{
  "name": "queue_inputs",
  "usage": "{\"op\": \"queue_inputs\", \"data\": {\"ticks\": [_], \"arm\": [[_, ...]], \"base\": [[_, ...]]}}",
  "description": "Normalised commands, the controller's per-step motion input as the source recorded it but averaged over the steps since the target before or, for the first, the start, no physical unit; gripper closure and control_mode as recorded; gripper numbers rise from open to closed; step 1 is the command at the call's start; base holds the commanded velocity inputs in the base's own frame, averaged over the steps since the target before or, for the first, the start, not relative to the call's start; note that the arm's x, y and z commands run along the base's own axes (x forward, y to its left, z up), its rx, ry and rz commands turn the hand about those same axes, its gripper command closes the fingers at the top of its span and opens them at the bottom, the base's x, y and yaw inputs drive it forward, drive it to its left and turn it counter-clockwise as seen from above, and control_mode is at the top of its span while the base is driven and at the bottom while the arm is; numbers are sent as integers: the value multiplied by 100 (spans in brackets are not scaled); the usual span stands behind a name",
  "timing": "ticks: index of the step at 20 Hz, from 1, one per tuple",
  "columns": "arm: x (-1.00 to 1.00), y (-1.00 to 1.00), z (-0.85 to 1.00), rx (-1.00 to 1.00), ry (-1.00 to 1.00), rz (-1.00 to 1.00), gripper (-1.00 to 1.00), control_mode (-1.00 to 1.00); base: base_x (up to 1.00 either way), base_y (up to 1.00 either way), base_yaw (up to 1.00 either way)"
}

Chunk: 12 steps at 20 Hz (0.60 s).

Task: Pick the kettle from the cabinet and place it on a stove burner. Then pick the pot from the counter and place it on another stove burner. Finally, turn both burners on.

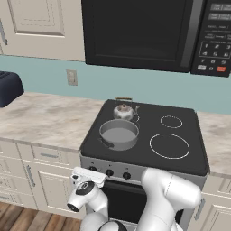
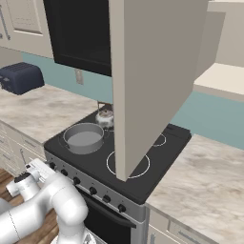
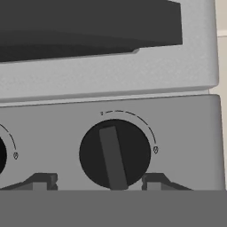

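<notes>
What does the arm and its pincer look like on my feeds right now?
The arm is glossy white, built of rounded, bulbous links, with dark bands at the joints. The hand is a flat white block with a dark round camera lens beside it. The pincer ends in two small dark grey finger tips. No cables or markings are visible.
</notes>
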Motion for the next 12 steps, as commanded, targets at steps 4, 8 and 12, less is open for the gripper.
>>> {"op": "queue_inputs", "data": {"ticks": [4,8,12], "arm": [[1,14,-37,-2,0,2,-100,-100],[0,19,-35,-2,0,3,-100,-100],[0,19,-35,-2,0,3,-100,-100]], "base": [[0,0,0],[0,0,0],[0,0,0]]}}
